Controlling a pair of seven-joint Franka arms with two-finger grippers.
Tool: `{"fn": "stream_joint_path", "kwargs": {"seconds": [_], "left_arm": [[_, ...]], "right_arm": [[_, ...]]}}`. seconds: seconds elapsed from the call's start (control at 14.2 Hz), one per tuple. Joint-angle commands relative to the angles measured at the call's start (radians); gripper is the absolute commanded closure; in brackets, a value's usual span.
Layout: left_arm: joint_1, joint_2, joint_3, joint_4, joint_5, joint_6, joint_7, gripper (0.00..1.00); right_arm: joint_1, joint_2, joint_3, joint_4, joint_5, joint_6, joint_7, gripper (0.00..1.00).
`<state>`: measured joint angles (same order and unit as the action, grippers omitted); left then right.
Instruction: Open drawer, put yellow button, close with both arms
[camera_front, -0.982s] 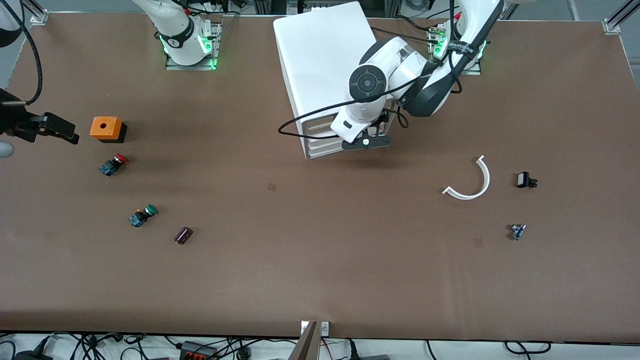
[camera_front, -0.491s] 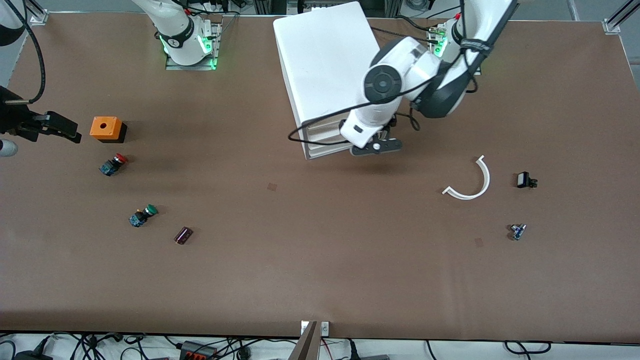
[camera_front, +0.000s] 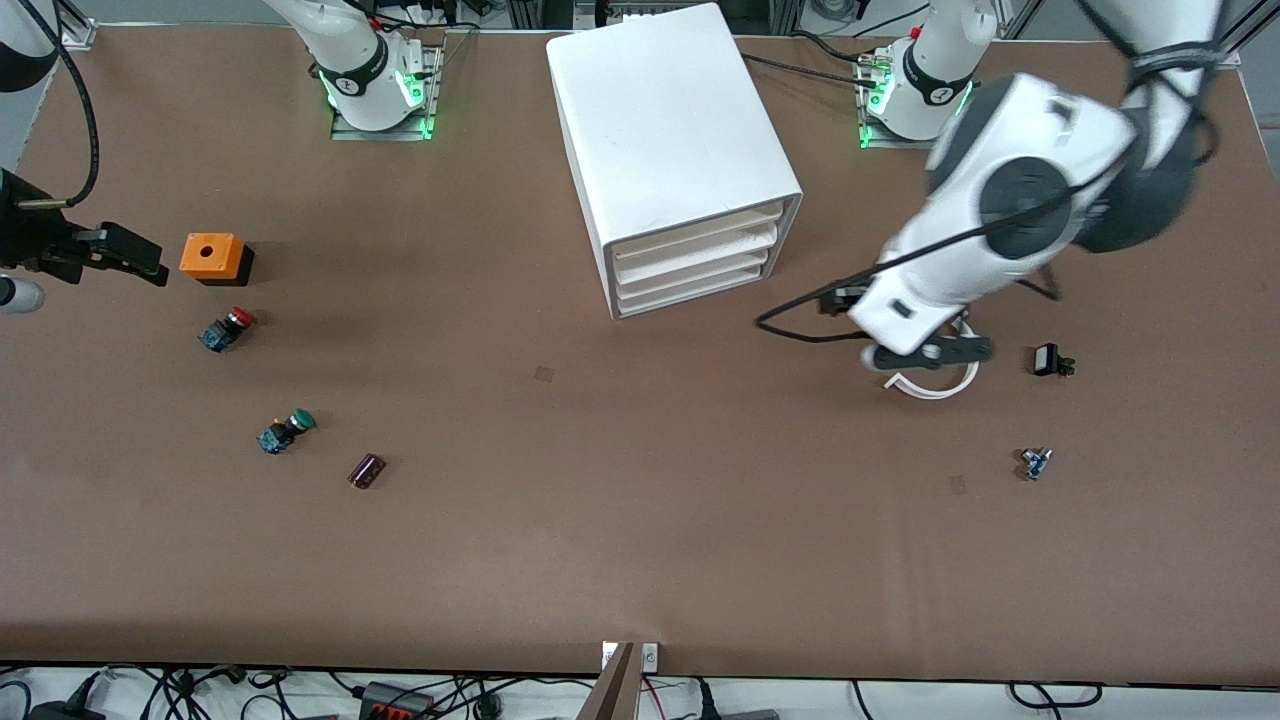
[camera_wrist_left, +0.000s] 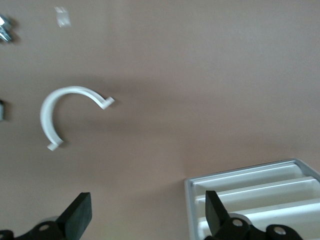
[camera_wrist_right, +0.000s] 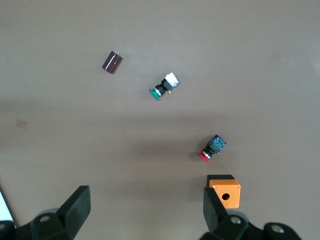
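The white cabinet stands at the table's middle, near the robots' bases. Its top drawer sits flush with the three lower ones; its front also shows in the left wrist view. No yellow button shows in any view. My left gripper is open and empty, in the air over a white curved strip, beside the cabinet toward the left arm's end; in its wrist view the left gripper has its jaws wide apart. My right gripper waits open and empty beside an orange box, and shows so in its wrist view.
A red-capped button, a green-capped button and a dark cylinder lie toward the right arm's end. A small black part and a small blue part lie toward the left arm's end.
My left arm has swung from the front of the drawers toward its own end of the table, to over the white curved strip. The cabinet front is now uncovered. The right arm has barely moved.
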<state>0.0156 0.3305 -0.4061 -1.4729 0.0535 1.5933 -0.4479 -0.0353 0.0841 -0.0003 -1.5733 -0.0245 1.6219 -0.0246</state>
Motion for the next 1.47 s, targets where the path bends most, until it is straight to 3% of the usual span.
{"fn": "stream_joint_path", "kwargs": {"seconds": [0.0, 0.14, 0.35, 0.63, 0.77, 0.91, 0.98, 1.4], "left_arm": [[0.073, -0.004, -0.011, 0.057, 0.032, -0.059, 0.194, 0.00], [0.153, -0.039, -0.019, 0.060, 0.031, -0.064, 0.300, 0.00], [0.156, -0.106, 0.021, 0.046, 0.026, -0.099, 0.411, 0.00], [0.009, -0.263, 0.280, -0.070, -0.030, -0.072, 0.448, 0.00], [-0.006, -0.361, 0.341, -0.192, -0.072, 0.053, 0.449, 0.00], [-0.006, -0.447, 0.354, -0.312, -0.072, 0.166, 0.449, 0.00], [-0.006, -0.456, 0.352, -0.323, -0.070, 0.160, 0.446, 0.00], [-0.035, -0.424, 0.352, -0.276, -0.061, 0.120, 0.454, 0.00]], "right_arm": [[0.000, -0.017, 0.002, -0.016, -0.002, -0.002, -0.006, 0.00], [-0.002, -0.021, 0.002, -0.016, -0.002, -0.004, -0.005, 0.00], [0.000, -0.026, 0.002, -0.017, -0.002, -0.007, -0.005, 0.00], [-0.002, -0.032, 0.000, -0.016, 0.003, -0.048, -0.015, 0.00], [-0.002, -0.034, 0.002, -0.016, 0.000, -0.048, -0.018, 0.00], [-0.002, -0.030, 0.002, -0.017, -0.003, -0.042, -0.018, 0.00], [-0.002, -0.032, 0.002, -0.017, -0.003, -0.039, -0.017, 0.00], [0.000, -0.024, 0.002, -0.022, -0.002, -0.022, -0.012, 0.00]]}}
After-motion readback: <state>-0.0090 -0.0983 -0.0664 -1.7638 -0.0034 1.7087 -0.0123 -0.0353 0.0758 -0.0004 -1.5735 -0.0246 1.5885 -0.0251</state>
